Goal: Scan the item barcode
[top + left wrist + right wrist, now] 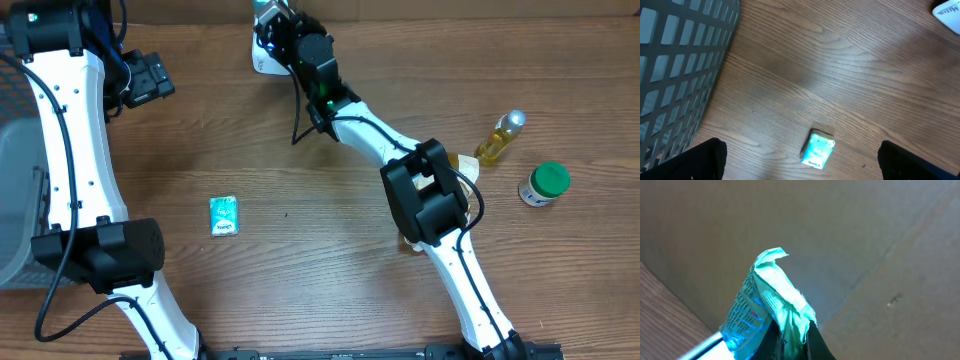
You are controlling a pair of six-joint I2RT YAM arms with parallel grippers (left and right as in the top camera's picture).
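The teal packet (771, 297) sits top centre of the overhead frame, pinched by its crumpled edge in my right gripper's (790, 342) closed jaws, near the white device (262, 62). I think that thin hold could let it twist and hide the barcode. My left gripper (150, 80) hangs wide open and empty. The spare packet (224, 216), bottle (500, 137) and jar (545, 184) obstruct nothing.

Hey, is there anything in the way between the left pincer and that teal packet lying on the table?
Nothing visible. The open left pincer hangs above the bare wooden table, and the teal packet lies flat in the open ahead of it. The mesh basket stands off to one side, clear of that path.
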